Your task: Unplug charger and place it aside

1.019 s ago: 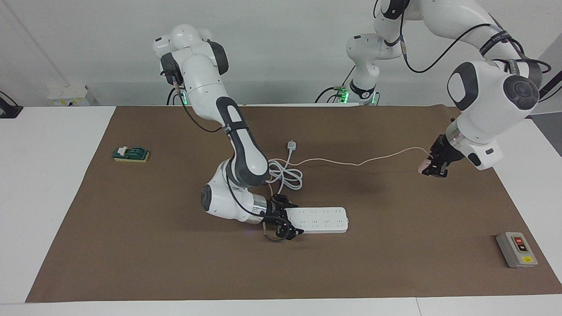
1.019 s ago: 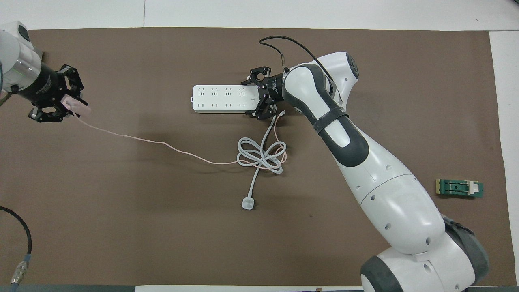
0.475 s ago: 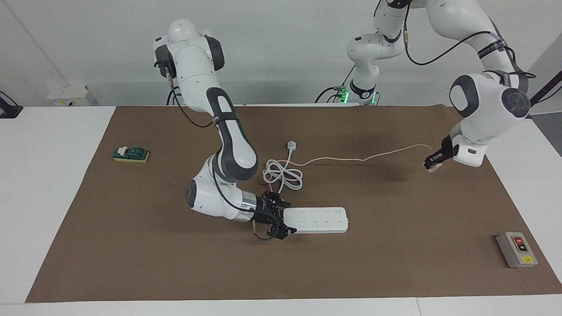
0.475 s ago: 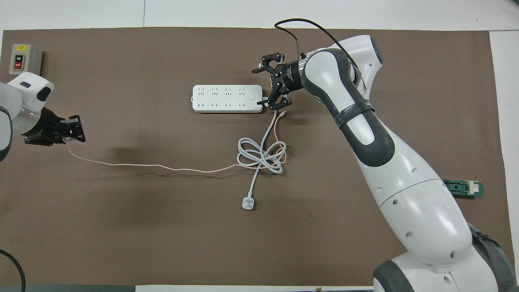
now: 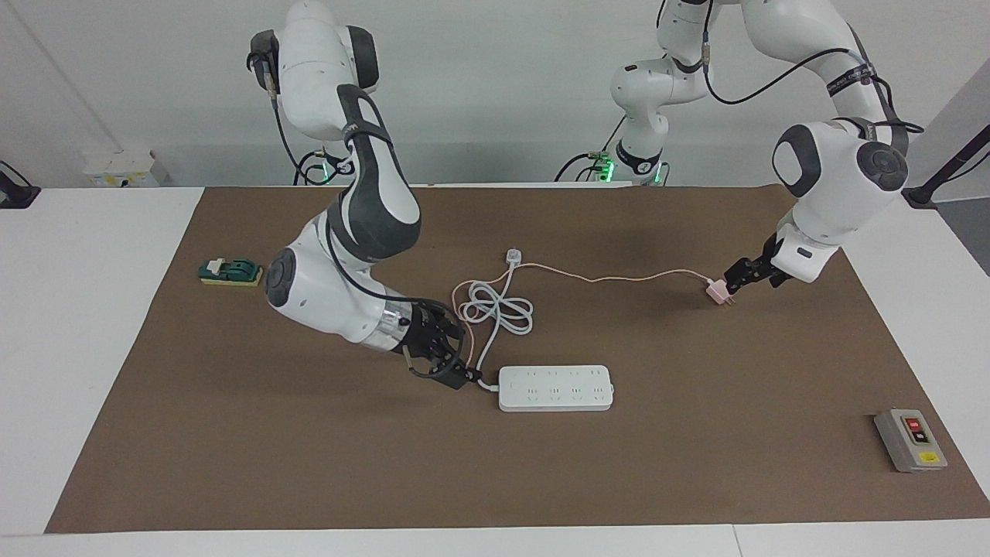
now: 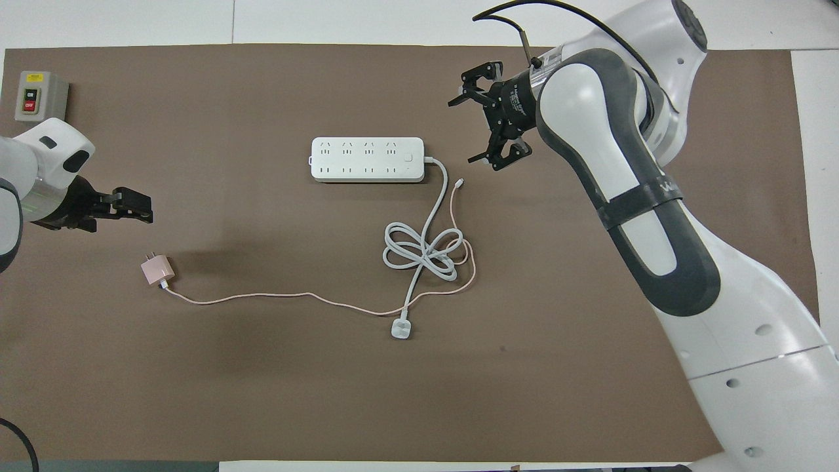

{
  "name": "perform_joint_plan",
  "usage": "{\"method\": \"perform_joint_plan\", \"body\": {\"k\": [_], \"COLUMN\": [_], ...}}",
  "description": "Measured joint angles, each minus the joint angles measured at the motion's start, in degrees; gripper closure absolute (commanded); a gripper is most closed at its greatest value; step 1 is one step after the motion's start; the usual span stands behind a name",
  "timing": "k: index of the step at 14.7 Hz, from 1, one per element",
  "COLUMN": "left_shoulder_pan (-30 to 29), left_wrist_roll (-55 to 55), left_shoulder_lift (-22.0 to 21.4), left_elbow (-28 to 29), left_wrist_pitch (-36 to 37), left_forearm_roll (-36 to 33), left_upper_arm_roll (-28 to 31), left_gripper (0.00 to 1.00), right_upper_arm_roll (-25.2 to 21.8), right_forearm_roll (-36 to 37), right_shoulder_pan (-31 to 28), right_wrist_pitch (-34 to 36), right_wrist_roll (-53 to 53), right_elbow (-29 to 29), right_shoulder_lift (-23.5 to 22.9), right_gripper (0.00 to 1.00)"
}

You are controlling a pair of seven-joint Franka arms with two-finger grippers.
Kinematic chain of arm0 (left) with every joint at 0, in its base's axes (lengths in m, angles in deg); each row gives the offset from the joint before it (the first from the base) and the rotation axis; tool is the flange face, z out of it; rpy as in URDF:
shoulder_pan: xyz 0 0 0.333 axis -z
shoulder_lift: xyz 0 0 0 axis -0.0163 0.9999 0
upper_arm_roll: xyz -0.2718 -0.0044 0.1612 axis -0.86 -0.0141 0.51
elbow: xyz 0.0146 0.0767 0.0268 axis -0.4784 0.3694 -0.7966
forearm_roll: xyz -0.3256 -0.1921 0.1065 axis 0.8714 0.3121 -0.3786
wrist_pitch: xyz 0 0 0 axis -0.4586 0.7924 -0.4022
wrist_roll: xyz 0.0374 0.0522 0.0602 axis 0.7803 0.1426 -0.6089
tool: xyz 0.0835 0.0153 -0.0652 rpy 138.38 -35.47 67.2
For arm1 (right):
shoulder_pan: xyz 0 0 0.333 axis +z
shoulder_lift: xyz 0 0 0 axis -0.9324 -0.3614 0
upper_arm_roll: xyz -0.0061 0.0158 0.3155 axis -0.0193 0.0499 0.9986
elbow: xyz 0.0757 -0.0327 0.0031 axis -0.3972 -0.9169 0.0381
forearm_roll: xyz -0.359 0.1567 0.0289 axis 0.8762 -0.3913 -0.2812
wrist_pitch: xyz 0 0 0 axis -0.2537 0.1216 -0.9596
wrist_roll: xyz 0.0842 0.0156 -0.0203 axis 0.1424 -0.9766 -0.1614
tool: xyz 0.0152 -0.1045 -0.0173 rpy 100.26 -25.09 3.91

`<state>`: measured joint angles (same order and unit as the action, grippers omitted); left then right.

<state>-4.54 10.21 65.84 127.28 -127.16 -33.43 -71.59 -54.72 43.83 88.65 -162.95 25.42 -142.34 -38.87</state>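
Observation:
The pale-pink charger (image 5: pixel 718 292) (image 6: pixel 157 269) lies loose on the brown mat toward the left arm's end, prongs out, nearer to the robots than the white power strip (image 5: pixel 555 387) (image 6: pixel 367 159). Its thin pink cable (image 5: pixel 619 276) (image 6: pixel 262 296) trails back to the coiled white cable (image 5: pixel 499 309) (image 6: pixel 419 252). My left gripper (image 5: pixel 739 275) (image 6: pixel 134 204) hovers just beside the charger, open and holding nothing. My right gripper (image 5: pixel 462 360) (image 6: pixel 468 131) is open, a short way off the strip's cable end, not touching it.
A grey on/off switch box (image 5: pixel 909 439) (image 6: pixel 34 96) sits at the mat's corner at the left arm's end, farther from the robots. A green block (image 5: pixel 230 271) lies at the right arm's end. A white plug (image 5: pixel 513 255) (image 6: pixel 400 329) ends the coiled cable.
The left gripper lowered, opened and let go of the charger, which now rests on the mat. The right gripper pulled back off the power strip's end toward the right arm's end.

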Motion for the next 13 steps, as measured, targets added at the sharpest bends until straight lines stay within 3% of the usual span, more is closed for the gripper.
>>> {"method": "perform_joint_plan", "body": {"k": [6,13], "left_shoulder_pan": [0.57,3.1], "left_wrist_roll": [0.29,0.28], "left_shoulder_lift": [-2.32,-8.98], "left_elbow": [-10.17,-11.07], "left_wrist_pitch": [14.71,22.02], "left_forearm_roll": [0.0,0.0], "left_upper_arm_roll": [-0.64,-1.93], "left_gripper": [0.0,0.0], "right_upper_arm_roll": [-7.95,-13.64], "right_forearm_roll": [13.65,29.63], "right_shoulder_pan": [-0.1,-0.17], "right_wrist_pitch": [13.06,17.8], "right_wrist_roll": [-29.41,-65.69], "right_elbow": [-0.89,-1.44], "right_shoulder_lift": [8.54,15.2], "right_gripper": [0.0,0.0]}}
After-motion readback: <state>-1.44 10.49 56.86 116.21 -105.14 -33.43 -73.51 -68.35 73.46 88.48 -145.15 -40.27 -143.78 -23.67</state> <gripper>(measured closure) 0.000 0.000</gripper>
